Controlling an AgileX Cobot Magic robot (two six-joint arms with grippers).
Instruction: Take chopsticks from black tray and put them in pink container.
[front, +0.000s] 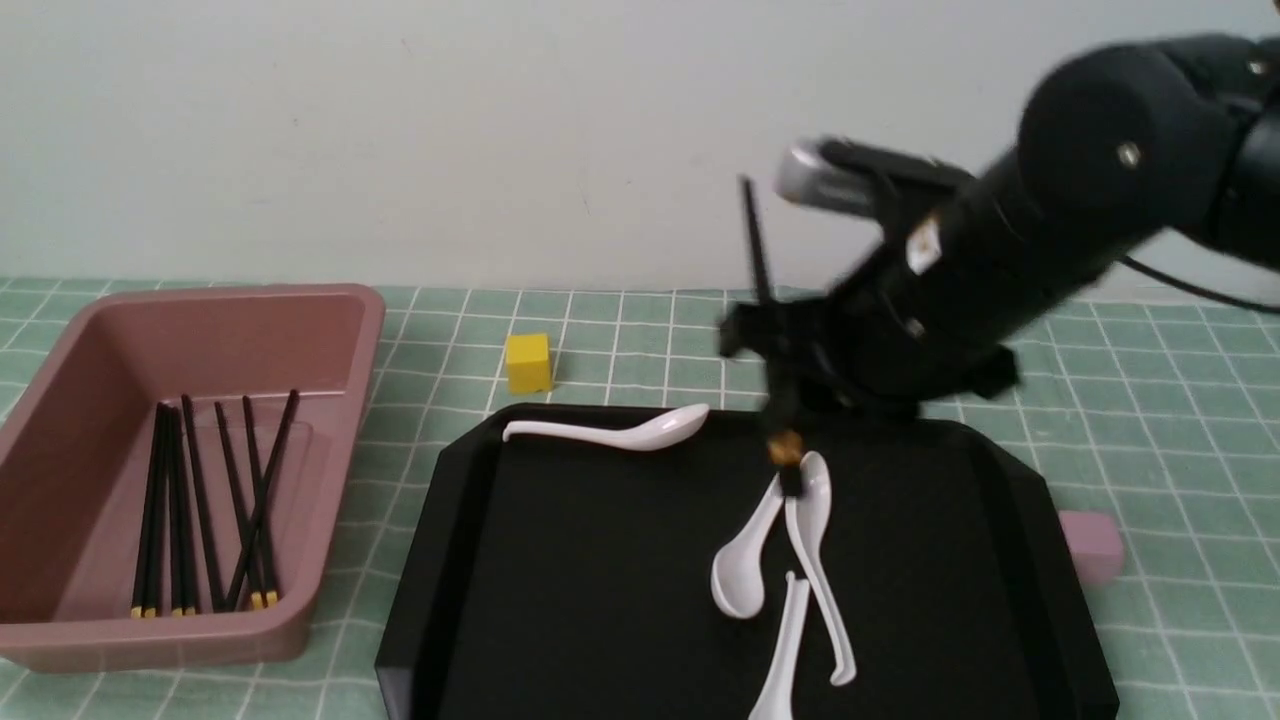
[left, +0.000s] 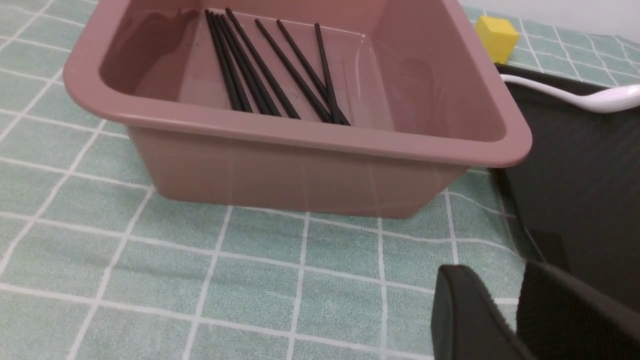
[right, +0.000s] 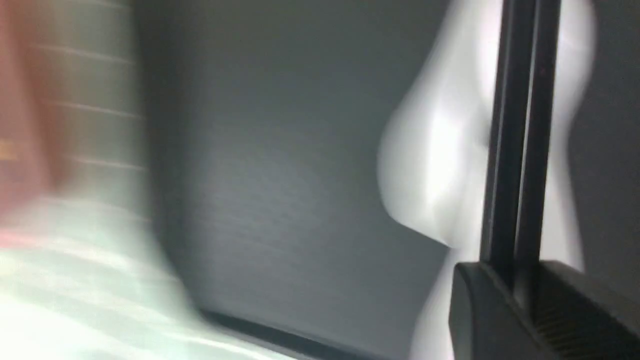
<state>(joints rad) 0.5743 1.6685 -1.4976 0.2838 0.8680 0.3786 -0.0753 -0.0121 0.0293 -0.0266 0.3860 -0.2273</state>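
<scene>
My right gripper (front: 775, 350) hangs over the far side of the black tray (front: 600, 580), shut on a pair of black chopsticks (front: 757, 250) that stand nearly upright. Their gold tips (front: 785, 446) point down, just above a white spoon. In the right wrist view the two chopsticks (right: 520, 125) run out from between the closed fingers (right: 480, 310). Several more chopsticks (front: 200, 500) lie in the pink container (front: 370, 330) at the left. The left gripper (left: 505, 295) is partly open and empty, low beside the container (left: 300, 132) and the tray's edge (left: 575, 175). It is out of the front view.
Four white spoons lie on the tray: one (front: 610, 432) at its far rim and three (front: 790, 540) under the held chopsticks. A yellow cube (front: 528, 362) stands behind the tray. A small pale pink cube (front: 1092, 545) sits at the tray's right edge. Green checked cloth covers the table.
</scene>
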